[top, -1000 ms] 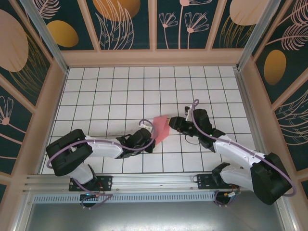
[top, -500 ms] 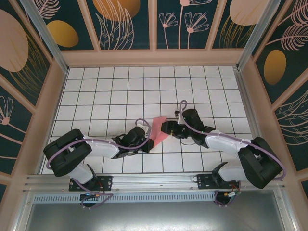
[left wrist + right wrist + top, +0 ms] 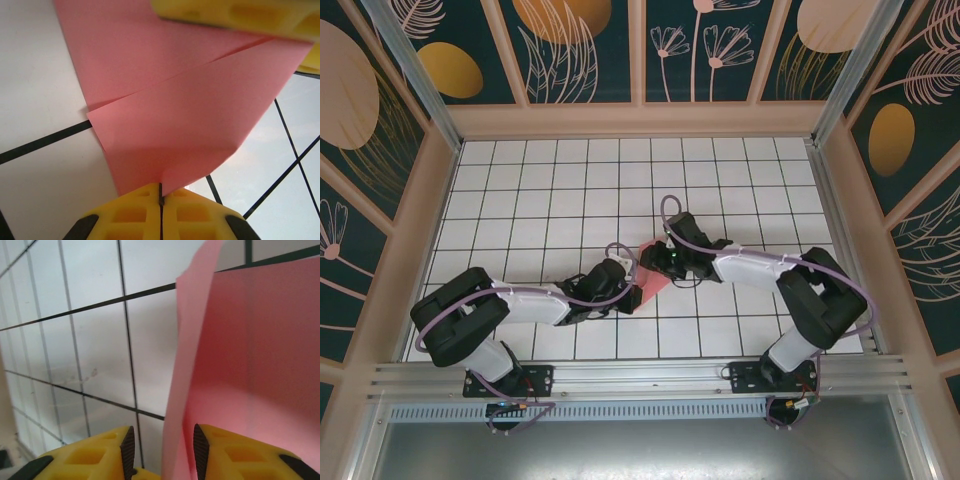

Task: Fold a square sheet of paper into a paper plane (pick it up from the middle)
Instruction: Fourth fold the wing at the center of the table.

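Note:
The square sheet of paper [image 3: 654, 270] is pink-red and folded, with a diagonal crease [image 3: 200, 65] across it. It is held just above the white grid table near the middle. My left gripper [image 3: 632, 291] comes from the lower left and is shut on the paper's near edge [image 3: 161, 186]. My right gripper [image 3: 665, 262] reaches in from the right, over the paper's top. Its jaws stand apart [image 3: 162, 440], and an upright edge of the paper [image 3: 190, 340] runs between them without being pinched. One yellow right finger [image 3: 235, 15] lies across the paper's far side.
The white grid table [image 3: 570, 190] is walled by wooden edges and patterned panels [image 3: 640, 60]. Both arms stretch low across the near half of the table. The aluminium rail [image 3: 640, 385] with the arm bases runs along the front.
My right gripper has swung left, from beside the paper's right edge to over the paper, opening wider and narrowing again. My left gripper keeps its hold; the paper has shifted slightly.

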